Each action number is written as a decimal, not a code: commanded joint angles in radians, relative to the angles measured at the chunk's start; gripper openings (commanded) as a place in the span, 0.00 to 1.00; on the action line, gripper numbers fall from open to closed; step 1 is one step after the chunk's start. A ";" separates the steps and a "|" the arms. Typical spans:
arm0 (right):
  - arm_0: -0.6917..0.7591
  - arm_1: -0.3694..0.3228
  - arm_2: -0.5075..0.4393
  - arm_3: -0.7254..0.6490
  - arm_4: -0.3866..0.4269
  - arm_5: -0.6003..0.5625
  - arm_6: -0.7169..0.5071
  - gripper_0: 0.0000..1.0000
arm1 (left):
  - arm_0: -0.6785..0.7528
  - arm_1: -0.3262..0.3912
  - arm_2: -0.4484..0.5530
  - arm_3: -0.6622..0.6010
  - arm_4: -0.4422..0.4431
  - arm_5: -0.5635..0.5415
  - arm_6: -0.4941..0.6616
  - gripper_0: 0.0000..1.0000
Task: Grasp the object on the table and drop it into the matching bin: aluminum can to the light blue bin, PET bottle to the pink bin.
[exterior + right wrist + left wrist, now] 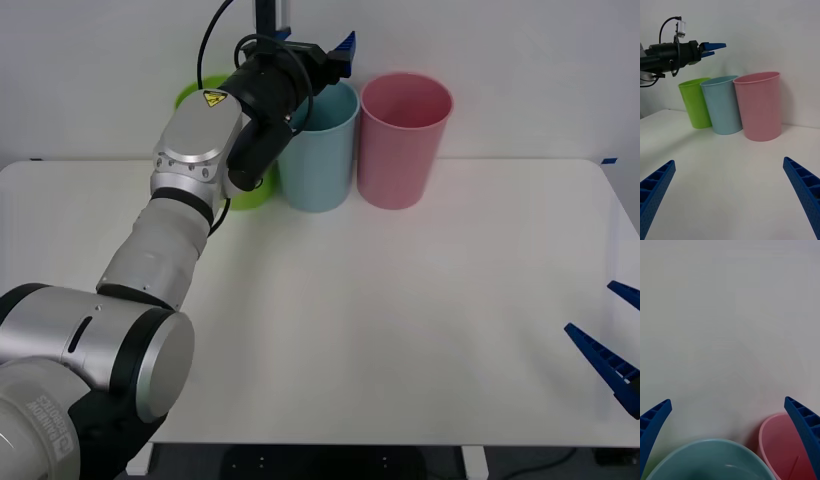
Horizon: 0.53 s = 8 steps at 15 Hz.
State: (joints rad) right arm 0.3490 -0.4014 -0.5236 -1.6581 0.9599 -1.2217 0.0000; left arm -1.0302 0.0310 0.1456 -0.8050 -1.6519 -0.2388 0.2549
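Three bins stood along the far edge of our desk (400,330): lime green bin (696,102), light blue bin (318,160), pink bin (403,140). Our left end effector (711,49) hung open and empty above the blue one; we saw no can anywhere. Withdrawing meant pulling back toward the near side. Our right end effector (615,335) waited open.

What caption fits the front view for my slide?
Left claw open above the tall pale blue plastic bin, beside the tall pink plastic bin, on the white table.
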 commanded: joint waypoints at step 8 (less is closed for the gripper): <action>0.000 0.000 0.000 0.000 0.000 0.000 0.000 1.00 | 0.073 0.007 -0.032 -0.083 0.118 -0.076 -0.036 1.00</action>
State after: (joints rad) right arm 0.3490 -0.4014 -0.5236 -1.6581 0.9599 -1.2217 0.0000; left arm -0.9654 0.0372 0.1184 -0.8734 -1.5466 -0.3105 0.2226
